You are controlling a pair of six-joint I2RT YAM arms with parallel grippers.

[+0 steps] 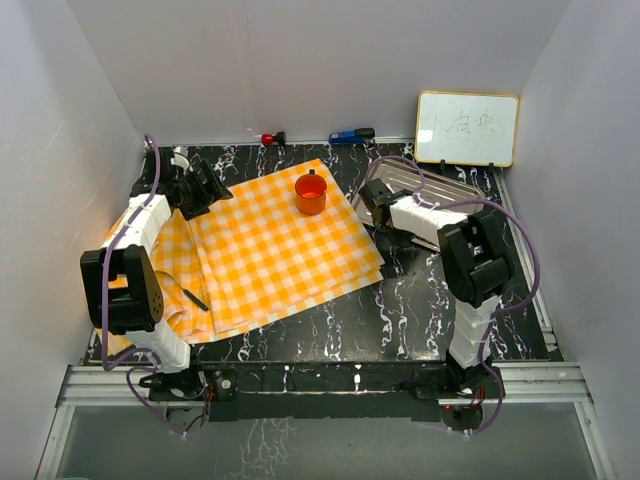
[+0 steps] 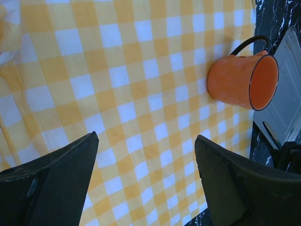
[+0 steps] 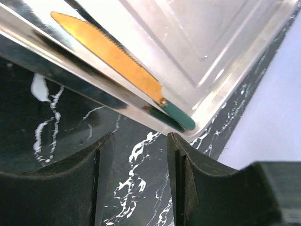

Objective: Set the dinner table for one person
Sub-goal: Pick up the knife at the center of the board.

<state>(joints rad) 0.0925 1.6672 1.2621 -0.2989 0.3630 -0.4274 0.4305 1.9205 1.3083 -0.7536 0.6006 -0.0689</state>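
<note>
The black marble counter (image 1: 400,310) bore a checked cloth (image 1: 270,250) on its left half. The left end effector (image 2: 146,141) stood wide apart above the cloth; the right end effector (image 3: 140,139), parted and empty, faced a knife (image 3: 117,59) in the steel tray (image 3: 225,37).

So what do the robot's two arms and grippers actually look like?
Both the left arm and right arm have white link sections joined by bulky black joint housings, with a purple cable looped along each. The left gripper and right gripper have thick matte-black fingers with rounded tips. No markings show.
</note>
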